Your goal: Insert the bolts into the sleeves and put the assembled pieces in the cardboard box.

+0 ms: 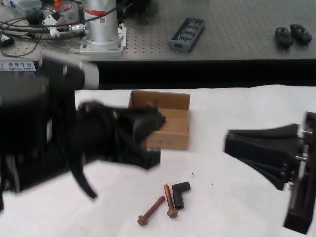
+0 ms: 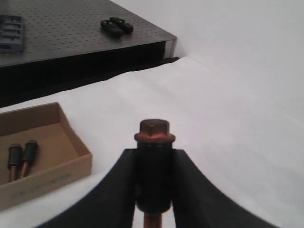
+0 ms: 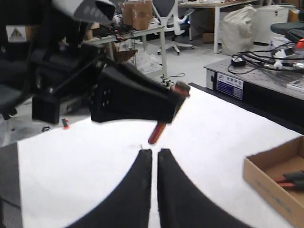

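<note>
**High view:**
- Risk: your left gripper (image 1: 148,126) hangs at 9 o'clock edge of cardboard box (image 1: 173,136). Releasing here likely drops piece on rim or cloth.
- Loose bolts (image 1: 150,211) and spare sleeve (image 1: 180,193) lie at 6 o'clock from box.
- Right gripper (image 1: 256,148) sits at 3 o'clock, well apart.

**Left wrist view:**
- Jaws clamp sleeved bolt (image 2: 154,166) by sleeve, head up.
- Tipping it head-down could let bolt slide out.
- Two finished pieces (image 2: 21,156) lie in box.

**Right wrist view:**
- Right jaws nearly together, holding nothing, aimed toward left gripper.
- Arms may clash if you advance.

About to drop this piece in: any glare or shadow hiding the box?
High view: no glare; the left gripper covers the cardboard box's corner. Left wrist view: interior evenly lit, two assembled pieces plain. Right wrist view: no shadow on it.
</note>
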